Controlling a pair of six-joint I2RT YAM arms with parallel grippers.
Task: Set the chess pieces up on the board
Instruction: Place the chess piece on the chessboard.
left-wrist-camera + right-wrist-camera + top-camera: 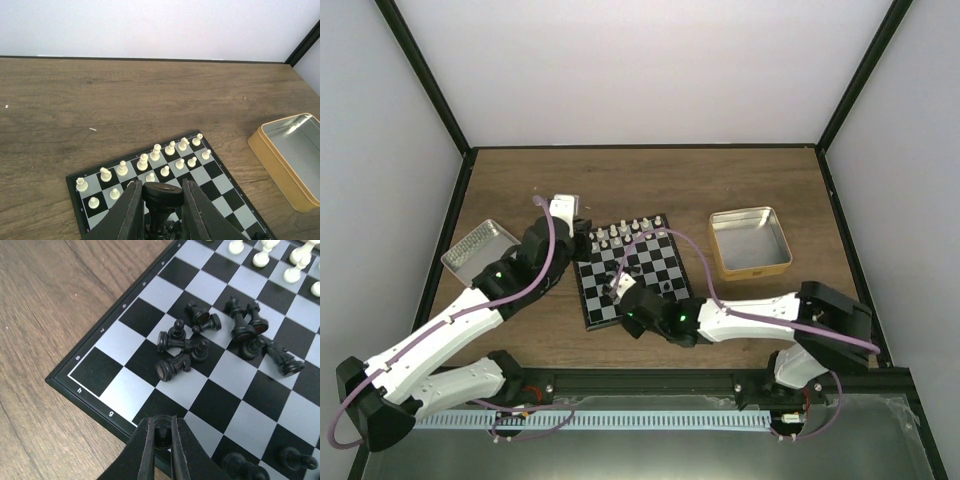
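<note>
A black piece [162, 196] is clamped in the left hand [161, 189]; the right hand [161, 423] is pinched shut (contents unclear). Toppled chess pieces [182, 347] lie just ahead of it on the board [125, 390]. They are judged light, rigid and slick, best gripped at the waist.

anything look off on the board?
Yes: a heap of black chess pieces lies toppled near the board's h-g corner, on their sides across several squares, while the white pieces stand in neat rows.
</note>
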